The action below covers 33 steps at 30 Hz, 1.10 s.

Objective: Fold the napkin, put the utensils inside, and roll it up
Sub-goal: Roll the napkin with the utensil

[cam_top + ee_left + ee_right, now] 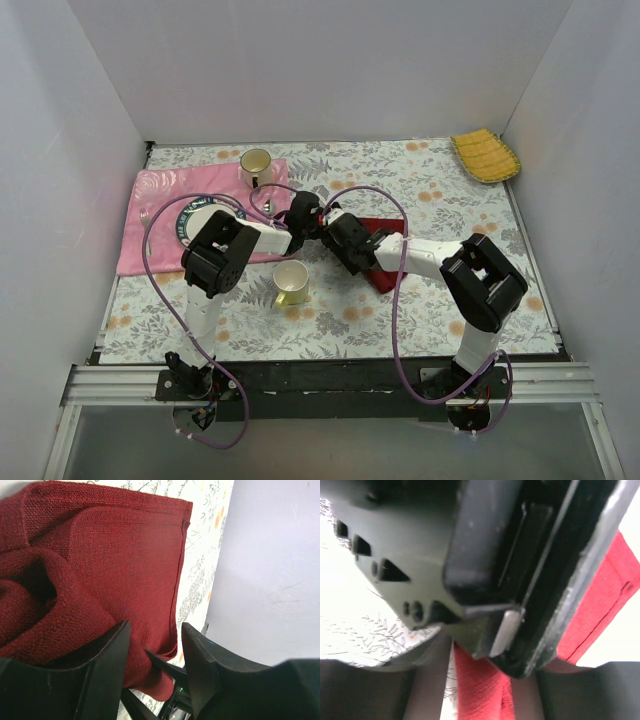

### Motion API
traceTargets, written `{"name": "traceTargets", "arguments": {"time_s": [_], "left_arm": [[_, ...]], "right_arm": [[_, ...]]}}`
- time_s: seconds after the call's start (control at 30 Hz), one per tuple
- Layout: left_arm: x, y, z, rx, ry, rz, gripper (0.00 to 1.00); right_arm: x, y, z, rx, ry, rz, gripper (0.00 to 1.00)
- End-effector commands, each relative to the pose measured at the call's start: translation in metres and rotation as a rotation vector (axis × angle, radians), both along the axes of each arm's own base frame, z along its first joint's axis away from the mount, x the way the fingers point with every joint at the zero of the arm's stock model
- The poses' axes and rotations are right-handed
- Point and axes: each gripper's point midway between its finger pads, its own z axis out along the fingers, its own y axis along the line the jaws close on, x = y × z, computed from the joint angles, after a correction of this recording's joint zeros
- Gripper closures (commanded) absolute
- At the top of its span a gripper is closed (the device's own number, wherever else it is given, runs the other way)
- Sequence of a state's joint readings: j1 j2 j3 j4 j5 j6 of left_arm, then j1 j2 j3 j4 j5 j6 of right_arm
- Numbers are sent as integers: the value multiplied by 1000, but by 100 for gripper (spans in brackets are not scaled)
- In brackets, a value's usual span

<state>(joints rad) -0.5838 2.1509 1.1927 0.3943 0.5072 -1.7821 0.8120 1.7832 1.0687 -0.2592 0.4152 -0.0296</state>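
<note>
Over napkin (125,555) — both arms (430,255) tip-to-tip

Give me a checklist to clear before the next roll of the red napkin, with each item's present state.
1. Napkin folded flat: ok, a hemmed double layer lies flat in the left wrist view.
2. Roll begun: ok, a rolled bulge sits beside the left gripper.
3. Utensils inside: cannot tell, none show in the napkin.
4. Left gripper free: ok, jaws apart, nothing pinched between them.
5. Right gripper grip: cannot tell; cloth runs between its jaws, contact unclear.
6. Right wrist view clear: not ok, the left gripper's dark body blocks most of it.
</note>
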Motion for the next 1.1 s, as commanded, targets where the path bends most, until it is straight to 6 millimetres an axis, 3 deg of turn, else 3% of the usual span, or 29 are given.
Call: {"name": "traceTargets", "arguments": {"time_s": [0.0, 0.07, 0.23, 0.4, 0.5, 0.6, 0.8, 0.93, 0.97, 1.07], "left_arm": [[-8, 33, -49, 159, 111, 53, 53], [-2, 33, -37, 152, 90, 58, 53], [27, 39, 5, 127, 26, 82, 52], [65, 48, 70, 84, -73, 128, 50], [76, 58, 91, 126, -99, 164, 47], [73, 64, 101, 158, -90, 179, 44], [47, 75, 82, 309, 17, 250, 38], [13, 75, 43, 452, 142, 277, 41], [9, 76, 30, 483, 172, 294, 41], [2, 69, 17, 509, 211, 318, 42]], "right_arm": [[-2, -18, -18, -47, 11, -43, 59], [-1, -20, -19, -24, 24, -56, 70], [2, -17, -18, 96, 89, -76, 80], [-2, 0, -17, 310, 240, -45, 86], [-7, 8, -16, 431, 322, -35, 90], [-10, 11, -18, 555, 406, -46, 93], [-14, 14, -25, 739, 556, -67, 92], [-18, 15, -29, 855, 660, -78, 92], [-16, 17, -26, 902, 672, -71, 92], [-15, 15, -32, 911, 684, -76, 92]]}}
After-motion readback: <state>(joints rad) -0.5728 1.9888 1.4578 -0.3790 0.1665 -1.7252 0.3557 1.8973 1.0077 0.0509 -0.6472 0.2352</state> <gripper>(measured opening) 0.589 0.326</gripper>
